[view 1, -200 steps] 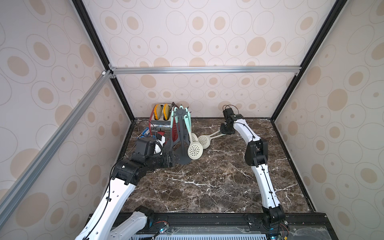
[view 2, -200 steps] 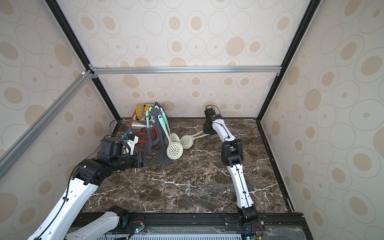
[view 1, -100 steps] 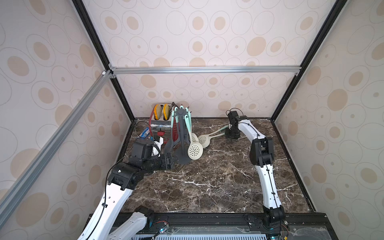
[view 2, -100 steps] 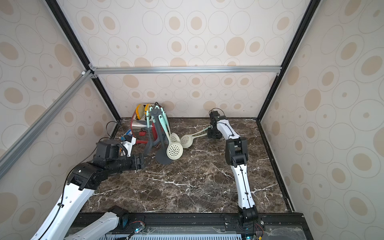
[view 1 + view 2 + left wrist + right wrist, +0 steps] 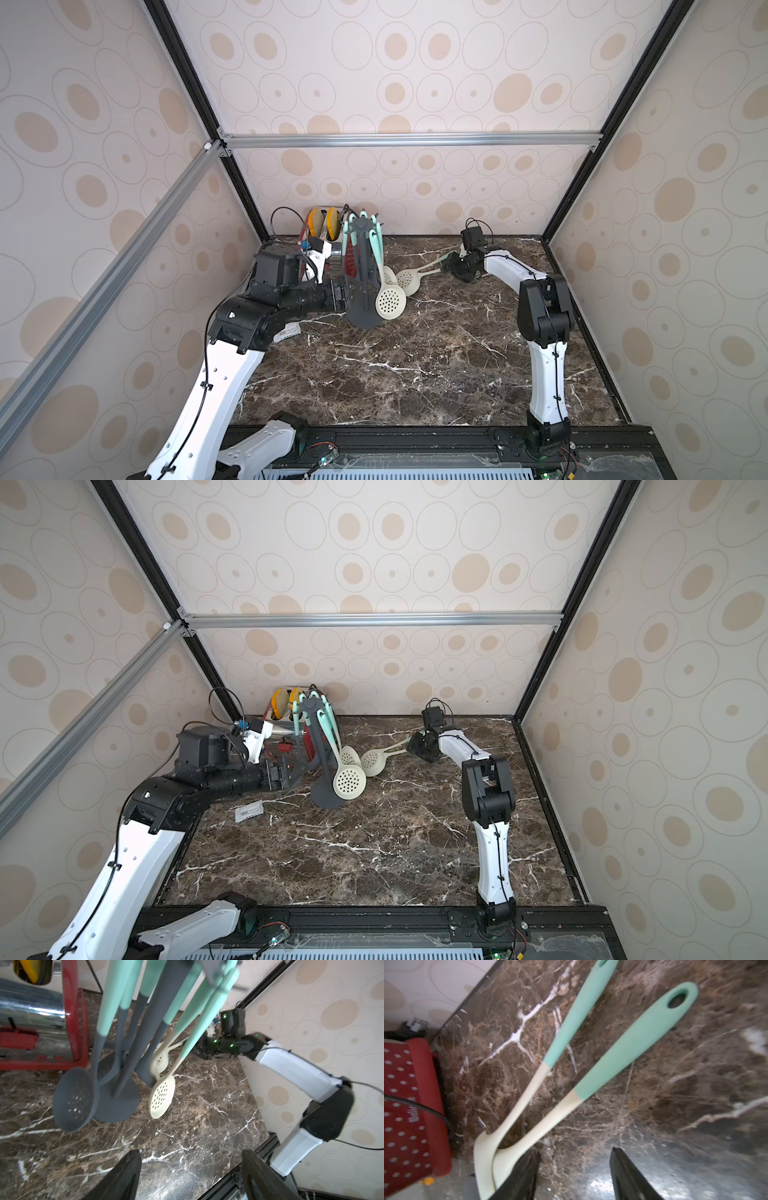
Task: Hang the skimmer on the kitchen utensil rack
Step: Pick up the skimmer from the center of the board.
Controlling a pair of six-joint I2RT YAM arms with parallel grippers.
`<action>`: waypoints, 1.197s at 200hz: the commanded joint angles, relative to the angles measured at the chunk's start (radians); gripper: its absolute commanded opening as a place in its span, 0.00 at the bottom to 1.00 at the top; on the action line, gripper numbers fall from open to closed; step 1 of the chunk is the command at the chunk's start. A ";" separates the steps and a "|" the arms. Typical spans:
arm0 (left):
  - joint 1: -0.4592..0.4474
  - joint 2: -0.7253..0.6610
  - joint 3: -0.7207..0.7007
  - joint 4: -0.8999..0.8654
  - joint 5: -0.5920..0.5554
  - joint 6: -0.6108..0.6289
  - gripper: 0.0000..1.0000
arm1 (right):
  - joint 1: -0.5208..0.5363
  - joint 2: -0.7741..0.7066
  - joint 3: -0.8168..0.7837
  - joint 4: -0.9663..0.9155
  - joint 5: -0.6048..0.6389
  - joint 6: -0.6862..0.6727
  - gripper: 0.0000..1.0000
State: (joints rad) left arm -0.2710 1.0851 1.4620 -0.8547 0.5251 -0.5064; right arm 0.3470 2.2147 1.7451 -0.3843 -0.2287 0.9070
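**Skimmer's not on the rack yet**

The cream skimmer point(image 5: 409, 282) with the holey head lies flat on the marble. Its handle runs up beside the right pincer point(image 5: 575, 1150), outside the spread jaws. The dark grey rack point(image 5: 362, 318) stands on its round base just ahead of the left pincer point(image 5: 191, 1153), with utensils hanging off its hooks.

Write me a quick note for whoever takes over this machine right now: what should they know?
Left claw: open, empty, near the kitchen utensil rack.
Right claw: open, empty, by a lying skimmer and another cream utensil, both on the table.
Done: one cream skimmer already hangs on the rack.
Left: the lying skimmer is on no hook; likely next, grasp it and hang it.
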 commanded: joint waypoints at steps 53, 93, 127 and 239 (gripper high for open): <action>0.145 0.080 0.156 0.142 0.155 -0.115 0.78 | 0.009 0.034 -0.018 0.142 0.000 0.268 0.54; 0.145 0.102 0.216 0.112 0.146 -0.086 0.78 | 0.009 0.041 -0.073 0.187 0.002 0.325 0.53; 0.144 0.093 0.197 0.112 0.148 -0.081 0.78 | 0.009 0.061 -0.081 0.212 -0.006 0.340 0.52; 0.145 0.076 0.175 0.100 0.142 -0.061 0.78 | -0.002 0.198 -0.052 0.214 -0.021 0.342 0.31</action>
State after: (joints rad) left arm -0.1326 1.1770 1.6382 -0.7467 0.6609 -0.5991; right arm 0.3508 2.3302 1.6989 -0.0864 -0.2619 1.2556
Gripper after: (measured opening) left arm 0.780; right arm 0.347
